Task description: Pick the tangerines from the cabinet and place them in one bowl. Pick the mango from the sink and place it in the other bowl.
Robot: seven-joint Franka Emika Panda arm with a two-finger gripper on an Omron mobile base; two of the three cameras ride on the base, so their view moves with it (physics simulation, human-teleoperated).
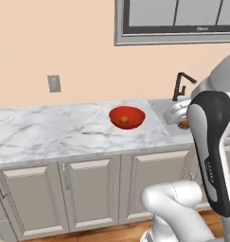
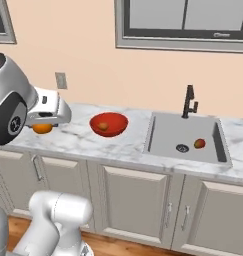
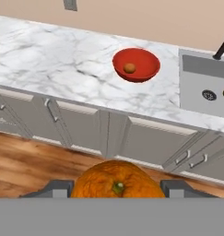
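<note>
The only writing we find sits on the arm's dark forearm cover in the left base view and on the lower frame of the window (image 2: 183,22); both are too small for us to read. We see a white marble counter (image 1: 59,130) with grey veins running along a peach wall, grey-beige panelled cupboards (image 3: 145,140) beneath it, a wood-plank floor (image 3: 26,161) below those, and a grey wall outlet (image 1: 54,83) above the counter. In the hand view the gripper (image 3: 117,189) is closed on a tangerine (image 3: 117,182), which sits between the two dark finger tips (image 3: 56,188) with its stem end towards the camera; in the right base view the same orange fruit hangs under the white hand, up in the air in front of the counter. The red bowl (image 2: 108,124) stands on the counter just left of the sink (image 2: 185,137) and already has a second tangerine (image 2: 103,126) lying in it. The mango (image 2: 199,144) lies on the basin floor, just right of the round drain (image 2: 182,148), and the black faucet (image 2: 190,101) rises at the back rim of the sink. At the far right edge of the right base view we catch a dark sliver on the counter, too little for us to say what it is.
</note>
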